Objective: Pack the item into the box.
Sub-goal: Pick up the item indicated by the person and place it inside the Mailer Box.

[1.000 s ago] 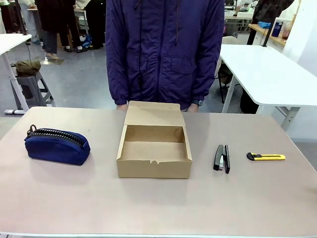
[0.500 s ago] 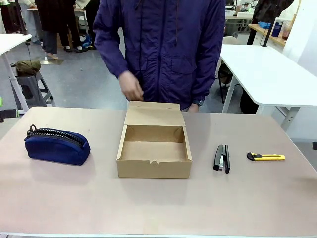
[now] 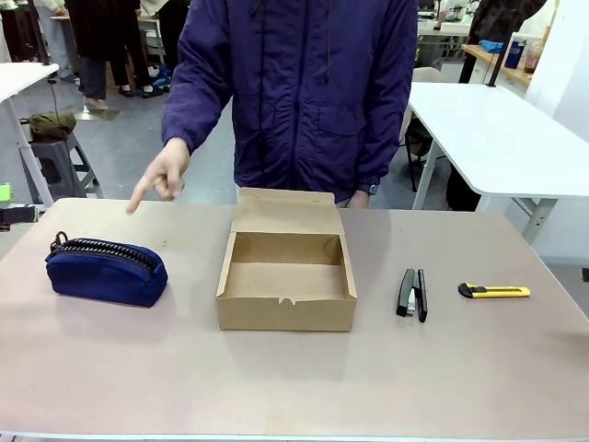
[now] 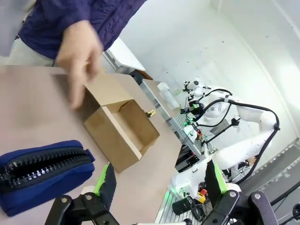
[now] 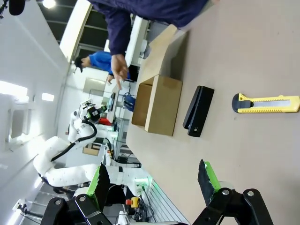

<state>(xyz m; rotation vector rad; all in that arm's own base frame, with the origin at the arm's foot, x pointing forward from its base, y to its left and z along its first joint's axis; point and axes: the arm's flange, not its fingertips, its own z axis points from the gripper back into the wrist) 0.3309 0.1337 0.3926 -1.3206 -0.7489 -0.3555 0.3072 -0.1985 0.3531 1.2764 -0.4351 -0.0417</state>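
Left hand (image 4: 159, 180) was spread wide, nothing between its fingers; right hand (image 5: 153, 180) same, spread and empty. Blue pouch (image 3: 106, 271) lay on the counter (image 3: 294, 378) just ahead of the left hand, off to one side of its fingers, zipper up, not yet in the box (image 3: 286, 315). Box sat farther out past the pouch, well apart from it, lid folded back and mouth up. My read: staged so the pouch can drop straight in. Person's hand (image 3: 166, 175) hung above the counter beyond the pouch, index finger aimed down toward it, probably flagging it as the thing to pack. Stapler (image 3: 411, 294) and yellow knife (image 3: 494, 292) lay ahead of the right hand, with the box beyond the stapler; likely distractors. No brand, label or print was readable on box or pouch.
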